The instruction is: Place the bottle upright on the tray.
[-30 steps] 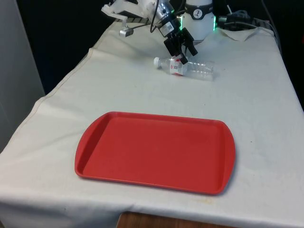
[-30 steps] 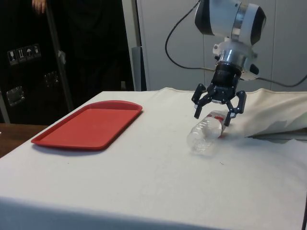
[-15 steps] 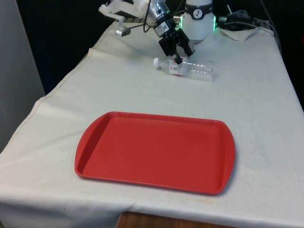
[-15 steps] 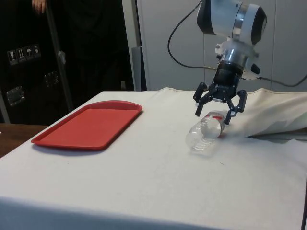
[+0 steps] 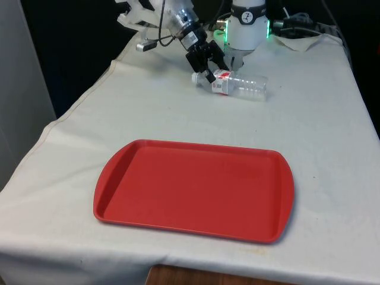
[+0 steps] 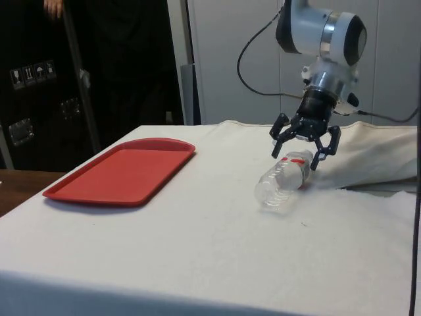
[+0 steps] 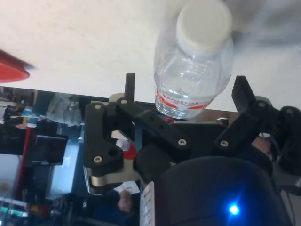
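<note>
A clear plastic bottle with a white cap and a red-and-white label lies on its side at the far end of the table, cap toward the front view's left. My gripper hovers open just above its cap end, tilted, one finger on each side and neither touching. From the side, the gripper straddles the neck of the bottle. Through the wrist camera the bottle lies between the spread fingers. The red tray sits bare near the front edge, well away from the bottle.
The robot's base and a bunched fold of cloth stand just behind the bottle. That cloth fold rises beside the bottle in the side view. A person's hand shows by the dark cabinets.
The gripper has slid along the bottle toward its cap end, to the front view's left, and tilted further, staying open. The bottle and tray have not moved.
</note>
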You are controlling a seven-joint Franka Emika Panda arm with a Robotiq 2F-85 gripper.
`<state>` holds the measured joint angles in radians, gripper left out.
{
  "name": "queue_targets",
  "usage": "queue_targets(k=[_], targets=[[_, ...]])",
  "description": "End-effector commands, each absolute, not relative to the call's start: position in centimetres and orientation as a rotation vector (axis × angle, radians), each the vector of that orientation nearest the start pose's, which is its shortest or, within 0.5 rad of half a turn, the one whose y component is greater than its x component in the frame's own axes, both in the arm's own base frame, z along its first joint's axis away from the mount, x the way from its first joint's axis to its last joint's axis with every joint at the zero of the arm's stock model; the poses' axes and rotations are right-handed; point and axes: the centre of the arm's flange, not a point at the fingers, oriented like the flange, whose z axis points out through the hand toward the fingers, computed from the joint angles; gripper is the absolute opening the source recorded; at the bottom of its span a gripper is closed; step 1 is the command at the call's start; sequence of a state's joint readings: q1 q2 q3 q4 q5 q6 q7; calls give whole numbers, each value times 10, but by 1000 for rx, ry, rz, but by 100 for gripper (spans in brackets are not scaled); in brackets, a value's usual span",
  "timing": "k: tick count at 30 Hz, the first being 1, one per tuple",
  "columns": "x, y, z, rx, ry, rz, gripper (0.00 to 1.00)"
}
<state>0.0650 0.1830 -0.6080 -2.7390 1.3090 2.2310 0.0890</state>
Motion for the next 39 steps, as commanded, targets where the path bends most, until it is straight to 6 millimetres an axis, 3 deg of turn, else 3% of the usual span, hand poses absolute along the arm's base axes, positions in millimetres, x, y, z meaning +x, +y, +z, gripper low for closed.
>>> queue_targets(k=[1, 9, 39], targets=[[290, -164, 146, -1478, 1892, 410, 100], [289, -178, 138, -1473, 1857, 400, 100], [295, -181, 126, -1462, 1812, 450, 100]])
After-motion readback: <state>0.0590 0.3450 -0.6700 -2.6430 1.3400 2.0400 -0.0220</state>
